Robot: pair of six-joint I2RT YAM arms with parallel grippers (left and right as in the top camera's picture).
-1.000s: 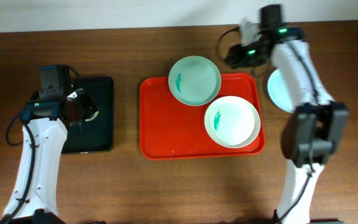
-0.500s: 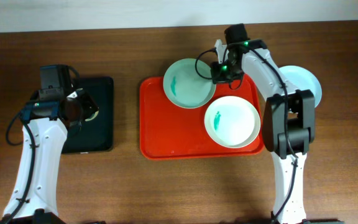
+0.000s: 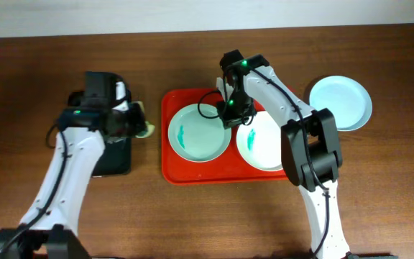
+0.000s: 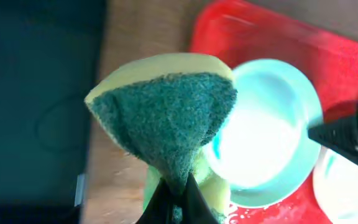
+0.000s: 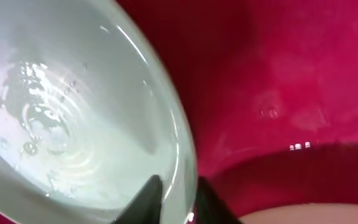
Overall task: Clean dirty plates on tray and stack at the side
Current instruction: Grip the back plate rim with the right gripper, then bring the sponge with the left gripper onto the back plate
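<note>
On left half of tray (image 3: pixel 192 173), pinching mint plate (image 3: pixel 198 133) at rim nearest tray centre with right pincer (image 3: pixel 230 114), clamping sponge (image 4: pixel 166 118) in left pincer (image 4: pixel 176 202) just left of tray; judged rigid, light, slick, breakable, rim hold best.

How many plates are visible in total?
3: a mint plate at the red tray's left, a white plate at its right, a pale blue plate on the table beside it.

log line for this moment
left gripper shut on sponge; right gripper shut on mint plate rim; white plate on tray; third plate off tray
</note>
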